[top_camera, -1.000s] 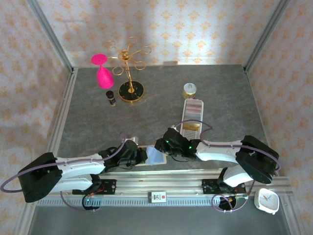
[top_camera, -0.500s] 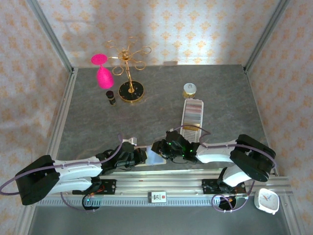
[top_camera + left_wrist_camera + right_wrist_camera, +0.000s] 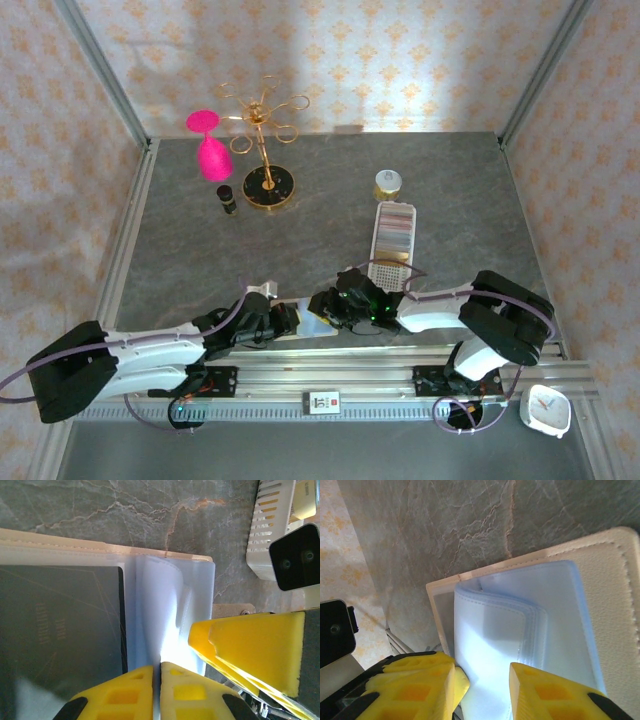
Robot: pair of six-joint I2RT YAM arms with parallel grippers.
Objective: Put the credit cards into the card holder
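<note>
1. The card holder (image 3: 310,322) is lying open at the near edge of the bench (image 3: 450,190), between the two grippers. A dark grey credit card (image 3: 60,630) is sitting inside a clear pocket on its left half.
2. The long white tray (image 3: 390,245), just beyond the holder to the right, is carrying a striped stack in its far half. Its near half is perforated.
3. The holder is showing a beige, grained, stitched cover (image 3: 612,580) and glossy translucent sleeves (image 3: 160,595) fanning up from the spine.
4. The left gripper (image 3: 160,690) is pinching the edge of one sleeve, its yellow fingers pressed together.
5. The right gripper (image 3: 482,680) is standing partly open, its fingers straddling the sleeves. I cannot tell whether they are touching them.
6. A wide stretch of bare grey marbled bench is lying between the holder and the far side. There a gold stand (image 3: 262,150), a pink glass (image 3: 210,145), a small dark bottle (image 3: 229,198) and a jar (image 3: 388,183) are standing.
</note>
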